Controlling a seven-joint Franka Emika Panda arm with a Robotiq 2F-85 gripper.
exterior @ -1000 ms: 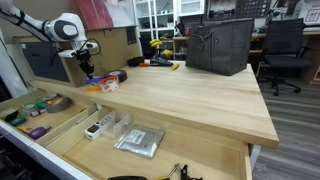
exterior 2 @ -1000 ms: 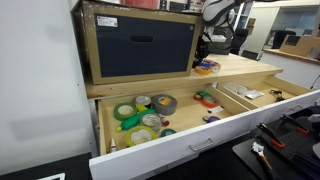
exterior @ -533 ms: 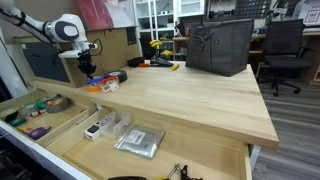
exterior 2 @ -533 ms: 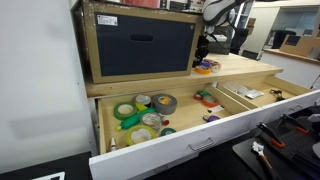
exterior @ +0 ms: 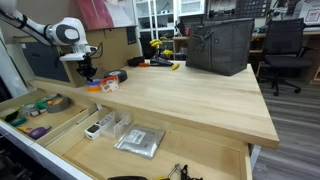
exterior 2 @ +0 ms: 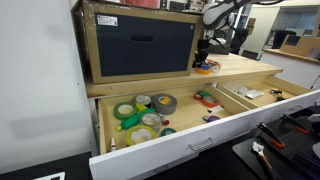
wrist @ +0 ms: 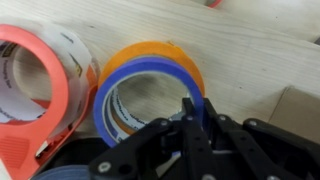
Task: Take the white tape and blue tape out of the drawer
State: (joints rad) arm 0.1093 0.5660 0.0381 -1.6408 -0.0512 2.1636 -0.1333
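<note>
Judged about half done. Blue tape (wrist: 103, 108) found out of the drawer (exterior 2: 190, 142), lying on an orange roll (wrist: 150, 50) on the worktop (exterior: 190, 95), beside a red dispenser (wrist: 30, 80). Whitish roll, taken for the white tape (exterior 2: 151, 120), noted among other rolls in the open drawer, not yet removed.

Gripper (wrist: 195, 108) seen at the worktop's far end, close to the drawer. Jaws drawn almost together, apparently pinching the blue ring's wall. Release not confirmed.

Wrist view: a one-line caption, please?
Pincer at the rim of the blue tape, which lies on an orange roll on the wooden benchtop.
</note>
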